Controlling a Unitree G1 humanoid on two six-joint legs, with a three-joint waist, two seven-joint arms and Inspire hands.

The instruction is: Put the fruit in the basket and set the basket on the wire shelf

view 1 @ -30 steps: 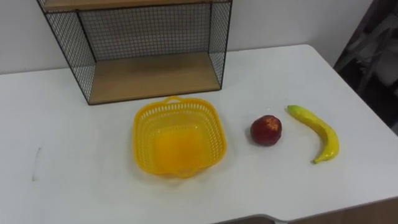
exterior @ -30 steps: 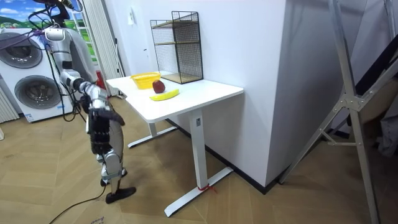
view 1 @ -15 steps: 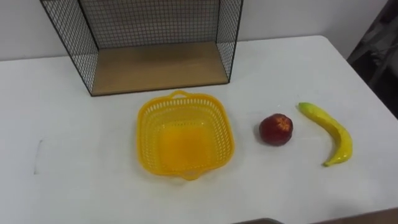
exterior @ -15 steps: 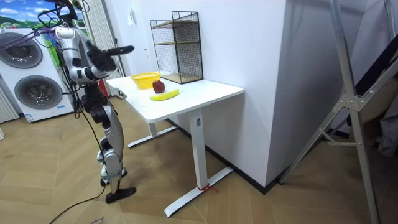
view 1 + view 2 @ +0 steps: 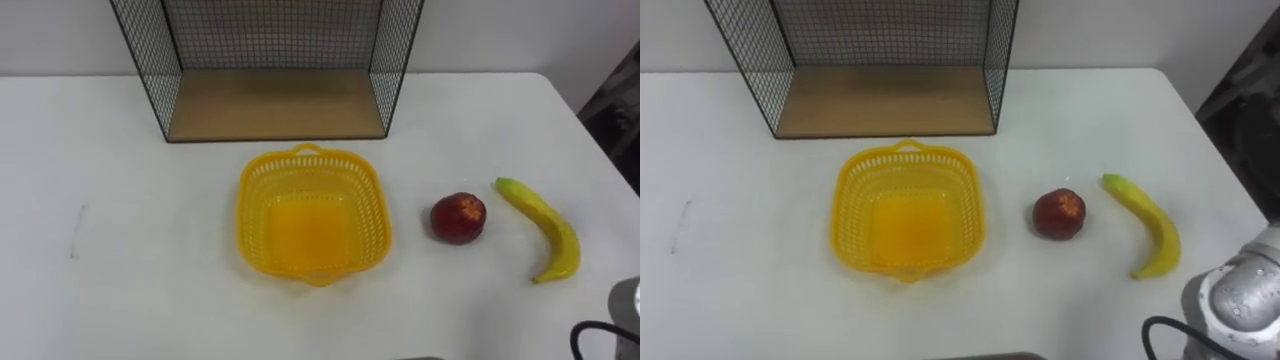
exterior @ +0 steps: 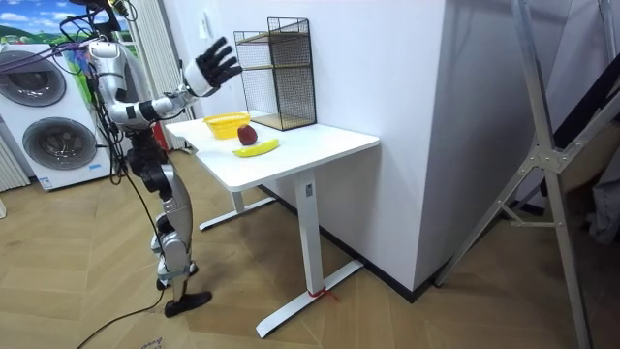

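Note:
An empty yellow basket (image 5: 262, 215) stands in the middle of the white table (image 5: 120, 280). To its right lie a red apple (image 5: 458, 217) and, further right, a yellow banana (image 5: 545, 228). Behind the basket stands the black wire shelf (image 5: 275, 103) with a wooden bottom board. In the room view I stand at the table's long front side, my right hand (image 6: 211, 66) raised above the table's edge with fingers spread, open, holding nothing. Its forearm (image 5: 1240, 300) shows at the lower right of the eye views, near the banana.
The table's right edge (image 5: 590, 140) runs close behind the banana. In the room view, washing machines (image 6: 48, 136) stand behind me and a metal frame (image 6: 542, 145) leans at the room view's right. The wall is right behind the shelf.
My right arm has swung up from my side to above the table, the hand closing partly. The eye view has shifted, and the forearm has come in at the lower right. Basket and fruit have not moved.

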